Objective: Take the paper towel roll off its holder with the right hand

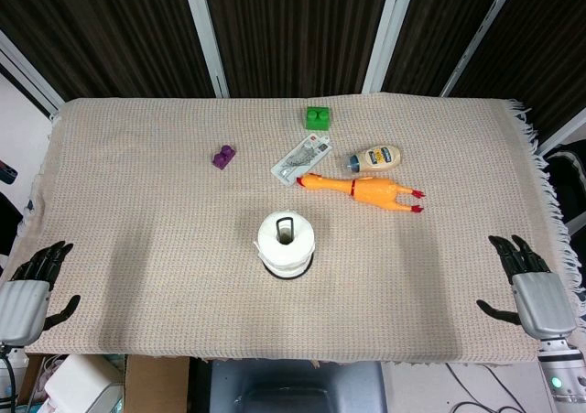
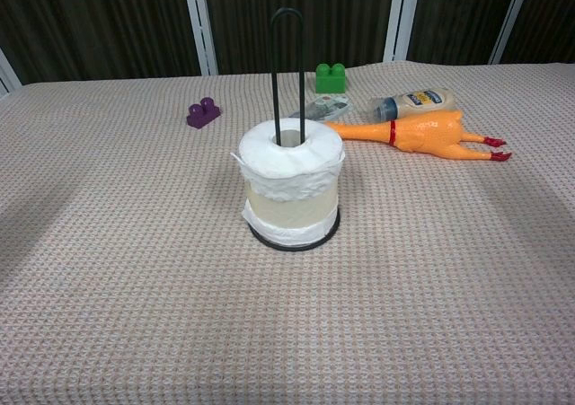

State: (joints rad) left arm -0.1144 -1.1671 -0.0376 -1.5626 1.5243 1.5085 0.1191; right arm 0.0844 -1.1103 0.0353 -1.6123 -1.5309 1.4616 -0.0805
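1. Head view shows me the beige woven cloth-covered table (image 1: 137,276), large enough that both arms park at its near corners, well clear of everything.
2. My right hand (image 1: 524,280) hovers palm-down above the near right edge, fingers spread and holding nothing; my left hand (image 1: 32,280) mirrors it at the near left.
3. The white paper towel roll (image 2: 291,185) sits near centre, threaded over the black wire-loop holder (image 2: 287,59), so I judge it must lift straight up.
4. Far right of it lie an orange rubber chicken (image 2: 422,137), a mayonnaise bottle (image 2: 413,104), a silver packet (image 1: 300,158), a green block (image 2: 330,78) and, further left, a purple block (image 2: 203,113), all out of my reach path.
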